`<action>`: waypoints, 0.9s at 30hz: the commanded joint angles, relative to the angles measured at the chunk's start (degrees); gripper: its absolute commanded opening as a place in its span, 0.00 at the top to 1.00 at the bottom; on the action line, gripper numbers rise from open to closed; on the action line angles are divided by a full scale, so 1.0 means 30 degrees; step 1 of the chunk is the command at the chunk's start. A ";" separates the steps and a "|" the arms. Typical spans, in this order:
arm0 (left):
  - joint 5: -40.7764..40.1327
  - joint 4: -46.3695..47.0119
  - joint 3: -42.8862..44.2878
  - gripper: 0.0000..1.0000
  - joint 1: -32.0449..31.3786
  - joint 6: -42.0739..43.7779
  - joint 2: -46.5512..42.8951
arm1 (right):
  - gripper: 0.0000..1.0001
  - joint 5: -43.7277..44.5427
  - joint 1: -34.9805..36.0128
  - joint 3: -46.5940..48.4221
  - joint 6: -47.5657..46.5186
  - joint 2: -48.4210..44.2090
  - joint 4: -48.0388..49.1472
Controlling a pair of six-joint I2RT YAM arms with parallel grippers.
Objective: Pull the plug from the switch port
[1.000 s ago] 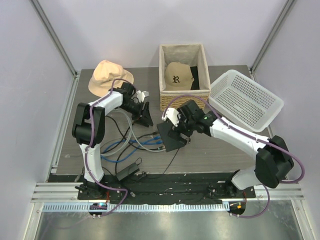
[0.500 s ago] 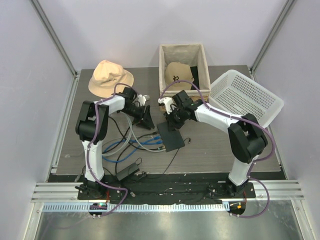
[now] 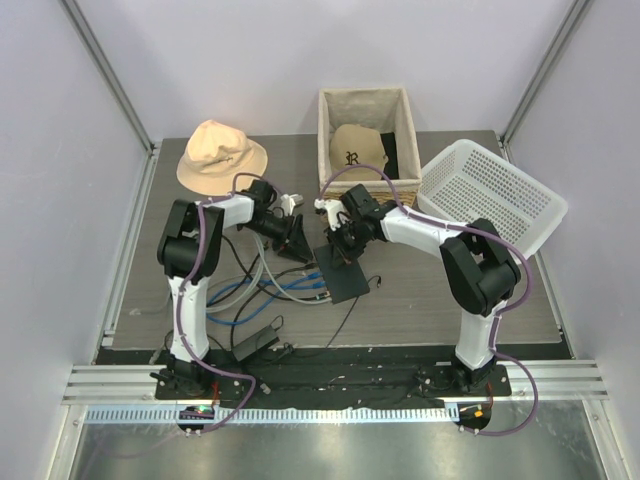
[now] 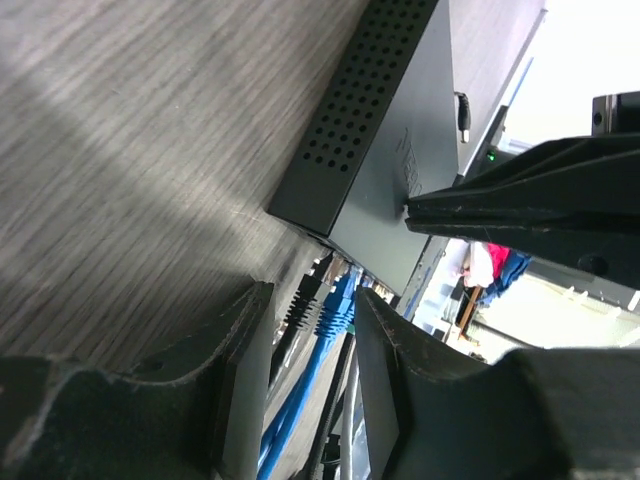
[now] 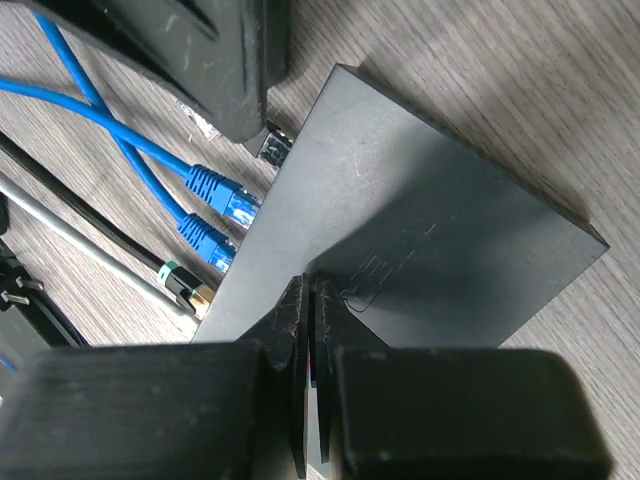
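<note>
The switch (image 3: pixel 350 285) lies flat near the middle of the table, a thin dark box (image 5: pixel 430 230) with cables in the ports on its left edge. Two blue plugs (image 5: pixel 225 205) and a black plug with a green ring (image 5: pixel 183 288) sit in that row. My left gripper (image 3: pixel 297 243) is at that edge with its jaws partly apart. In the left wrist view a ridged black plug (image 4: pixel 300 300) and a blue plug (image 4: pixel 335 310) stand between its fingers (image 4: pixel 385 370). My right gripper (image 5: pixel 310 290) is shut and empty, its tips resting on the switch's top (image 4: pixel 400 150).
A tan bucket hat (image 3: pixel 220 150) lies at the back left. Behind the switch stands a wicker basket (image 3: pixel 330 195) holding a cap. A white plastic basket (image 3: pixel 490 200) tilts at the right. Loose cables (image 3: pixel 255 290) and a black adapter brick (image 3: pixel 255 343) lie in front of the left arm.
My right gripper has gone from wide open to shut, and its arm has swung left, setting the tips on the switch. The left gripper has edged closer to the ports.
</note>
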 commanded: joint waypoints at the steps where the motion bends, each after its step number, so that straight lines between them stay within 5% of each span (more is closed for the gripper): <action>1: 0.0318 -0.0464 0.0152 0.58 -0.0172 0.1311 0.0340 | 0.97 0.0100 -0.0096 0.0293 0.0500 -0.0012 0.0600; 18: -0.2758 -0.1108 -0.0669 0.65 -0.1959 0.3187 0.0924 | 0.97 0.1154 -0.0213 -0.0732 0.0705 -0.0363 0.1215; 27: -0.3374 -0.1666 0.0005 1.00 -0.1959 0.2982 0.1805 | 0.97 0.1506 -0.0213 -0.1054 0.0588 -0.0335 0.1333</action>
